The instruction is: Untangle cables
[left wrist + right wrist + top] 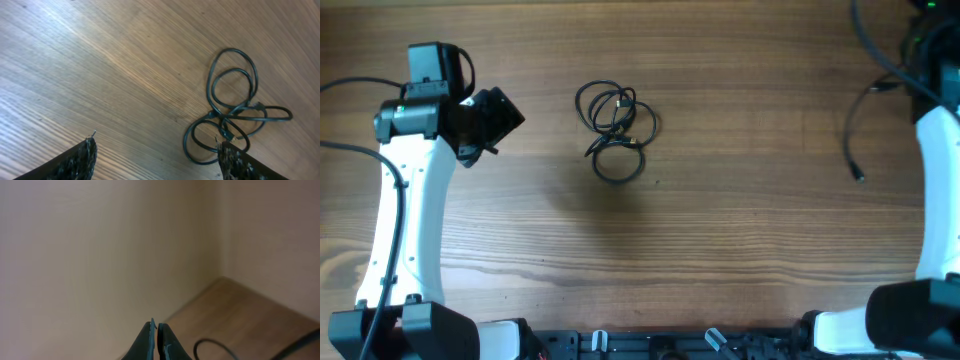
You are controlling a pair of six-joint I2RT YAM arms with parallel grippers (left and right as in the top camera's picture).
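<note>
The cables (615, 128) lie as a small knotted bundle of thin black loops on the wooden table, left of centre at the back. In the left wrist view the cables (235, 112) sit to the right, and one loop passes just beside the right fingertip. My left gripper (500, 115) (157, 150) is open and empty, a short way left of the bundle. My right gripper (156, 326) is shut on a black cable, raised and pointing at a beige wall, far from the bundle.
A separate black cord (855, 130) hangs in the air from my right gripper at the far right, ending near my right arm (940, 180). A black cord (215, 347) also shows low in the right wrist view. The table's back edge meets the wall.
</note>
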